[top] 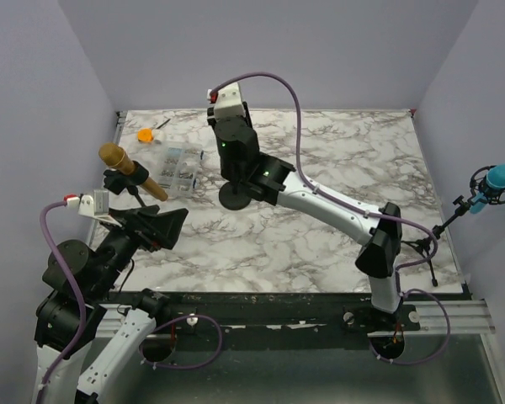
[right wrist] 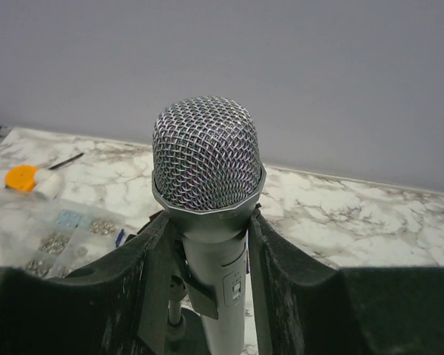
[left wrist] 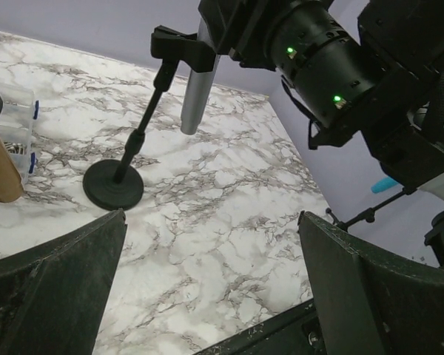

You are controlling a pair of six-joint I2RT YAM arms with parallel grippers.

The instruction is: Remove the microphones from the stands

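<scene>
Right hand (right wrist: 209,225) around one microphone (right wrist: 207,151) of three

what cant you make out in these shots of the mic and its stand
Left wrist: the microphone head, hidden behind the right arm at the top edge; only the grey handle shows.
Top external: the whole microphone, covered by the right arm's wrist; only the stand base shows.
Right wrist: part of the stand base, below the bottom edge.
Top external: contents of the clear box, too small.
</scene>
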